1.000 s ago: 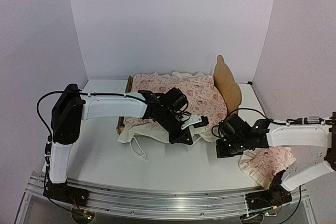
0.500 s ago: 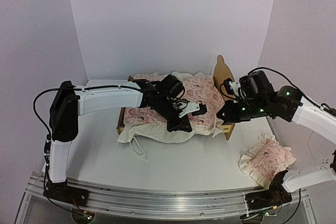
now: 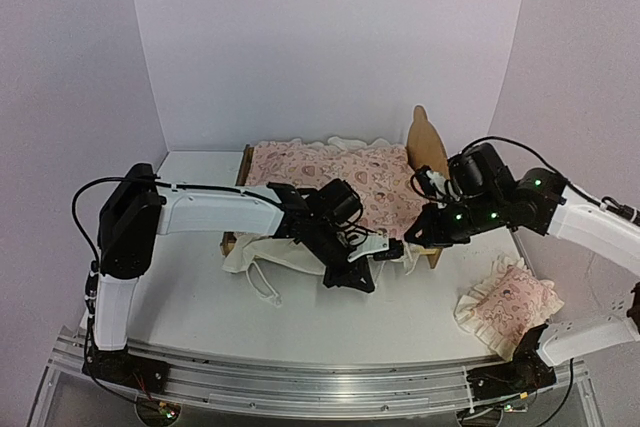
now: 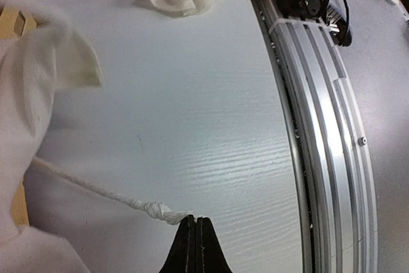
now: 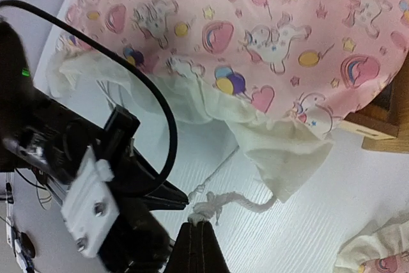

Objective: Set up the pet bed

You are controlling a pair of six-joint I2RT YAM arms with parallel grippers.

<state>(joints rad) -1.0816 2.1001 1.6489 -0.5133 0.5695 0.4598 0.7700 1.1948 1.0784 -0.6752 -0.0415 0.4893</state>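
Here — left fingers [image 4: 188, 250] on cover-edge cord [image 4: 102, 188].

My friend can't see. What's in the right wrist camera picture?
The right gripper pinches a knotted white cord hanging from the pink unicorn cover. The left gripper, at left, holds a thinner cord. The wooden pet bed shows its corner at right.

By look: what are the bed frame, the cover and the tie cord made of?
The pet bed frame looks like light plywood: flat, thin, tan, smooth and unpainted, though no grain resolves. The cover seems a thin matte woven fabric, likely cotton: pink print, cream ruffle, soft creases. The tie cord looks like white twisted cotton string, with visible strands and a fuzzy knot.
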